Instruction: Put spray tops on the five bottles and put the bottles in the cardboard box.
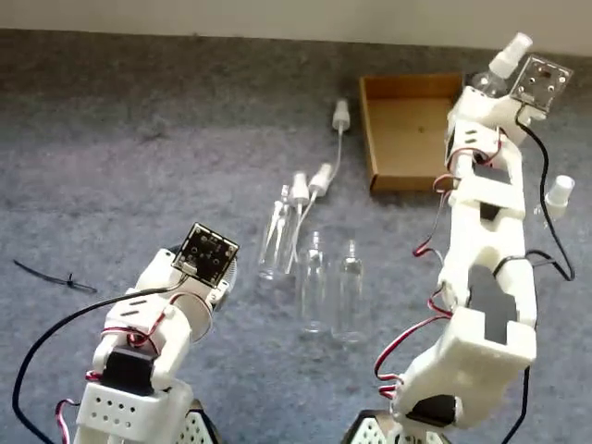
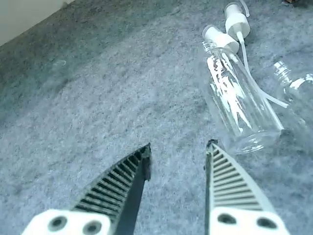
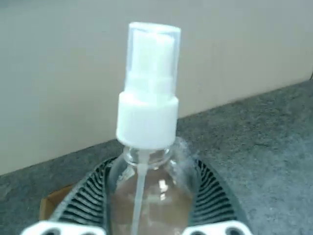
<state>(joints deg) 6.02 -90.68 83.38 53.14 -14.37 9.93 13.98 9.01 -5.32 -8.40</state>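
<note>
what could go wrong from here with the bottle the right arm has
The right gripper holds the capped bottle past the far corner of the cardboard box in the high view, so a release now might miss it. The open left gripper sits near lying bottles, which could roll if nudged.

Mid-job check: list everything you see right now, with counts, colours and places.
Cardboard box: one, brown, far right.
Loose bottles: three, clear, lying on the carpet between the arms.
Capped bottle: one, clear with white top, held up beside the box.
Other spray tops: four, white; two by one bottle's neck, one near the box, one at the right edge, base hidden.
Cable tie: one, black, left carpet.
Left gripper: jaws open, over carpet near the bottles.
Right gripper: jaws shut on the capped bottle.
</note>
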